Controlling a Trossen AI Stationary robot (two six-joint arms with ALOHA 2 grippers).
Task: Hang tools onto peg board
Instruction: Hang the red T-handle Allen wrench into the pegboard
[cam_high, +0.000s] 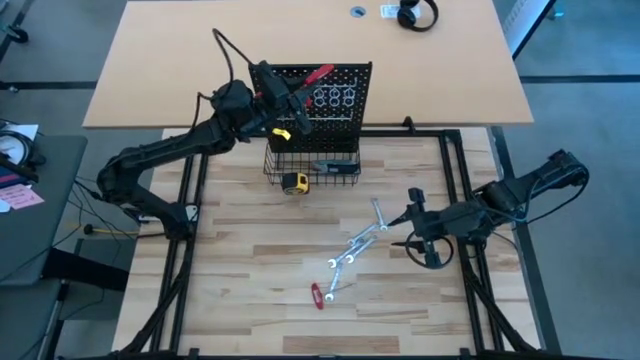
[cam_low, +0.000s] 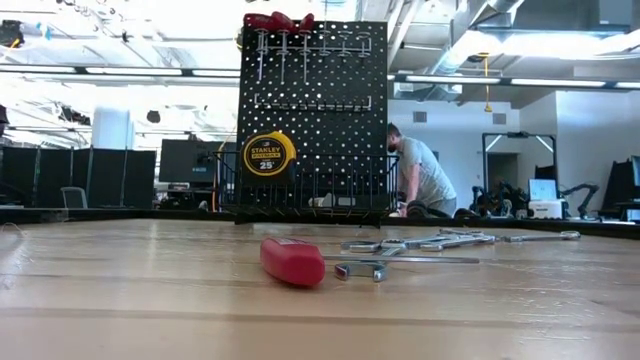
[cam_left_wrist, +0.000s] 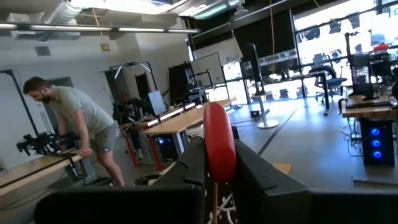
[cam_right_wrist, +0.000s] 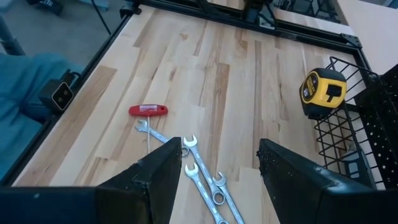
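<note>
While the desk (cam_high: 250, 300) is carrying the whole setup, the peg board (cam_high: 335, 95) is standing upright at its far edge, with a black wire basket (cam_high: 312, 168) sitting at its base. A yellow tape measure (cam_high: 294, 182) is lying just beside the basket's near edge.

Reaching in from the left, the left end effector (cam_high: 290, 100) is hovering at the top of the peg board, its fingers narrowed tight around a red-handled hex key; in the left wrist view the red handle (cam_left_wrist: 219, 149) is sticking up between the dark fingers. In the low view three red-handled hex keys are hanging near the board's top edge, above a row of hooks.

On the right, the right end effector (cam_high: 412, 222) is hanging over the desk with its fingers standing wide and holding nothing. Several silver wrenches (cam_high: 358, 245) are lying loose just to its left, and a red-handled tool (cam_high: 317, 295) is resting farther off, apart from the right end effector.
</note>
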